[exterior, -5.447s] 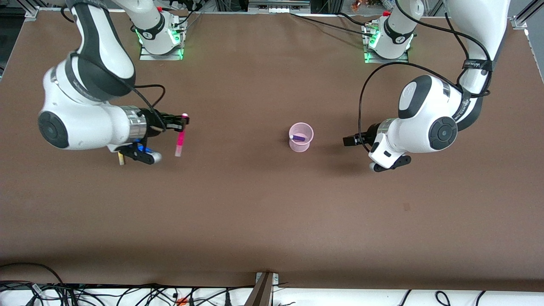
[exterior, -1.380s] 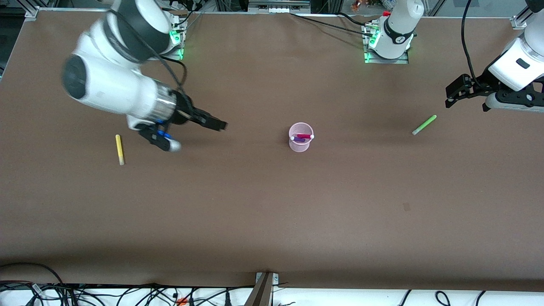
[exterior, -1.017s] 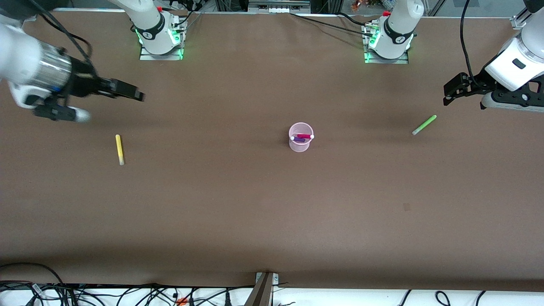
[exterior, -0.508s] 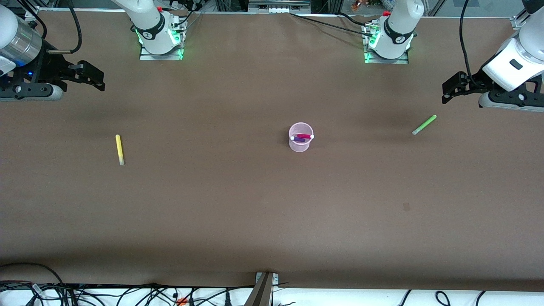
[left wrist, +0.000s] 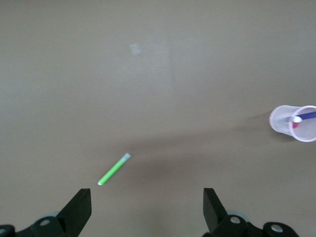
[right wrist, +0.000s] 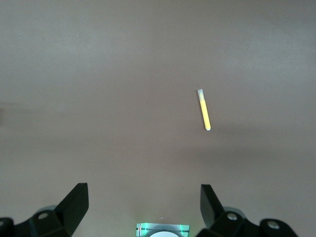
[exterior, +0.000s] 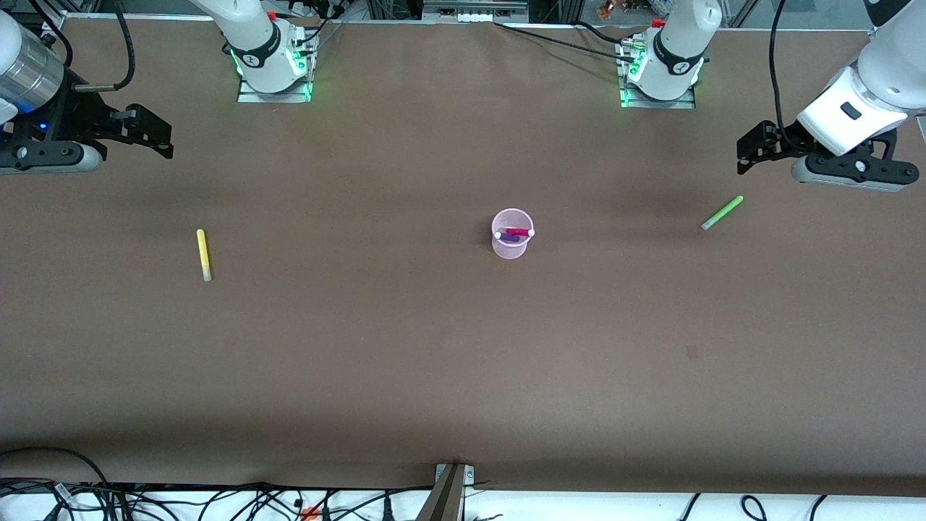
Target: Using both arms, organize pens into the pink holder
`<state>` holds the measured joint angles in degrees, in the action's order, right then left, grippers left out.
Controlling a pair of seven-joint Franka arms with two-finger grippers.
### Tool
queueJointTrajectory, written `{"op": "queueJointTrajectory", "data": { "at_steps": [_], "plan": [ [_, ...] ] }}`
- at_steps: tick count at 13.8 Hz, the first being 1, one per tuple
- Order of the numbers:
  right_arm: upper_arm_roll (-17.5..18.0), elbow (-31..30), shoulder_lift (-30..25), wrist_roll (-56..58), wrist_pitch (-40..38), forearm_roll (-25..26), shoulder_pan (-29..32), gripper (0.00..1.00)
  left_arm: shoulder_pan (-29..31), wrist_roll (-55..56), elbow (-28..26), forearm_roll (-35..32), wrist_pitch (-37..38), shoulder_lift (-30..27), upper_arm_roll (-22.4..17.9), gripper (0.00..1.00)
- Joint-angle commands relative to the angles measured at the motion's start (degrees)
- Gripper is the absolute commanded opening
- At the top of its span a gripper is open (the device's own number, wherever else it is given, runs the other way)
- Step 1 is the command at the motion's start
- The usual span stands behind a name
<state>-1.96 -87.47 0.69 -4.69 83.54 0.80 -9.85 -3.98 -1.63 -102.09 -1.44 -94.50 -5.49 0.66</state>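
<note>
Already the small translucent pink plastic cup [exterior: 512,234] mid-surface holds two pens; slim yellow pen [exterior: 204,254] and green pen [exterior: 722,213] lie flat, so the left hand [exterior: 745,150] and right hand [exterior: 160,138] hover spread, empty, likely ready to descend.

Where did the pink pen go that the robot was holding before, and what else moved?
The right gripper let the magenta marker pen go into the small translucent pink cup, beside the dark purple pen, then drew back open toward its table end. The left gripper also pulled away, open. The cup stayed put; the yellow pen and green pen lie uncovered on the brown table.
</note>
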Motion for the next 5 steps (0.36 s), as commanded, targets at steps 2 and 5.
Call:
{"op": "queueJointTrajectory", "data": {
  "at_steps": [2,5],
  "plan": [
    [0.99,1.34,0.80,0.03,0.13,0.43,0.80,1.00,2.57,0.75,-0.22,-1.90,-0.50,-1.36,0.22,1.00],
    [0.91,1.43,0.54,0.12,-0.04,0.43,0.80,1.00,2.57,0.93,0.66,-1.99,0.11,-1.10,0.40,1.00]
  ]
}}
